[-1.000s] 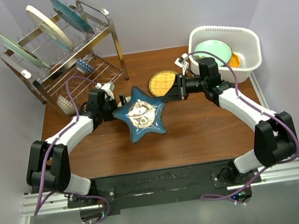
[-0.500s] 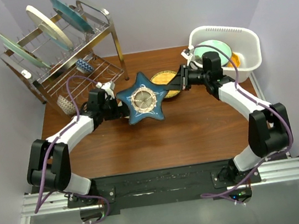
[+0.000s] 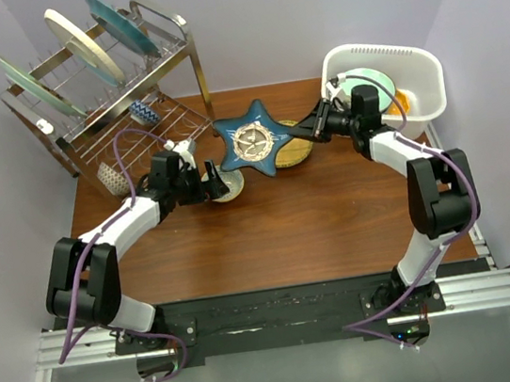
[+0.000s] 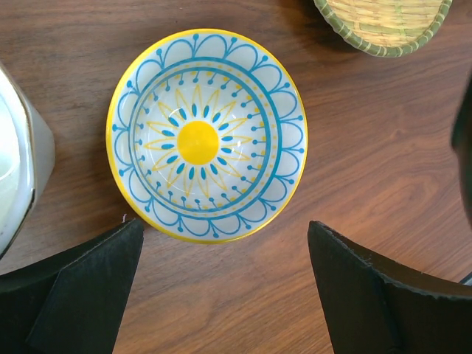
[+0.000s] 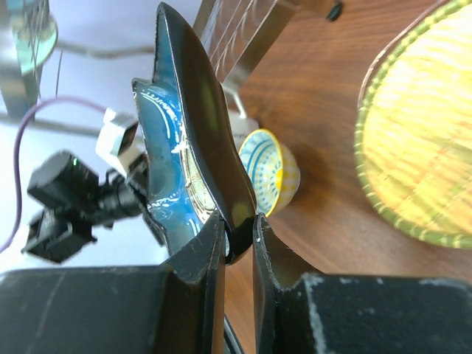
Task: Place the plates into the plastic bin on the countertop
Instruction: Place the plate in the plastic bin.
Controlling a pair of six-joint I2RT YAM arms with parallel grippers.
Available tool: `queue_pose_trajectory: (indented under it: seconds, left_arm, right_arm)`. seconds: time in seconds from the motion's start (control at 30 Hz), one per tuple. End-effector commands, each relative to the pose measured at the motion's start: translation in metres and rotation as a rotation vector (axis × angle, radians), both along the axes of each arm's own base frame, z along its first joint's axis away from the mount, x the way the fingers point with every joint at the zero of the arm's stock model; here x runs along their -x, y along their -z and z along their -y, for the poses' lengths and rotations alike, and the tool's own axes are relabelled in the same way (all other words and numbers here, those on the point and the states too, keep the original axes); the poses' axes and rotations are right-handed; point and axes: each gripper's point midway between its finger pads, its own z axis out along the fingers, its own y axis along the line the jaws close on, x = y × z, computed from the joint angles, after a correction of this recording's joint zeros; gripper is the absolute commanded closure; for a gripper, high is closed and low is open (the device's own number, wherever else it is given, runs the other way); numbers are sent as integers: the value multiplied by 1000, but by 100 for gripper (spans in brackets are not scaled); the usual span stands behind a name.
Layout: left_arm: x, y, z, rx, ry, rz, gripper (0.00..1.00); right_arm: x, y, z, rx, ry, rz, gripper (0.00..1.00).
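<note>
My right gripper [image 3: 315,130] [image 5: 237,243] is shut on one point of the dark-blue star-shaped plate [image 3: 257,140] [image 5: 195,125], which hangs tilted above the countertop [image 3: 290,234], left of the plastic bin [image 3: 414,69]. Under it lies a yellow-brown patterned plate [image 3: 304,149] [image 5: 420,140], partly hidden. Inside the bin rest a mint green plate [image 3: 364,85] and an orange one [image 3: 399,102]. My left gripper [image 3: 208,184] [image 4: 225,287] stands open low over the wood, nothing between its fingers.
A small white bowl with a yellow centre [image 3: 229,187] [image 4: 206,136] sits just ahead of the left gripper. The metal dish rack [image 3: 176,69] at back left holds three upright plates on top and patterned cups [image 3: 142,112] lower down.
The right gripper has carried the star plate from the table's middle back toward the bin, uncovering the small bowl. The left arm has stayed put.
</note>
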Motion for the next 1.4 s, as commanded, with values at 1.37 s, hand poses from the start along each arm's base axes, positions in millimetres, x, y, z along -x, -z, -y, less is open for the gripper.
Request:
queue_pose_trajectory:
  seconds: [1.37]
  left_arm:
    - [21, 8, 5, 13, 45, -51, 2]
  right_arm:
    - [-113, -78, 195, -229, 613, 175, 100]
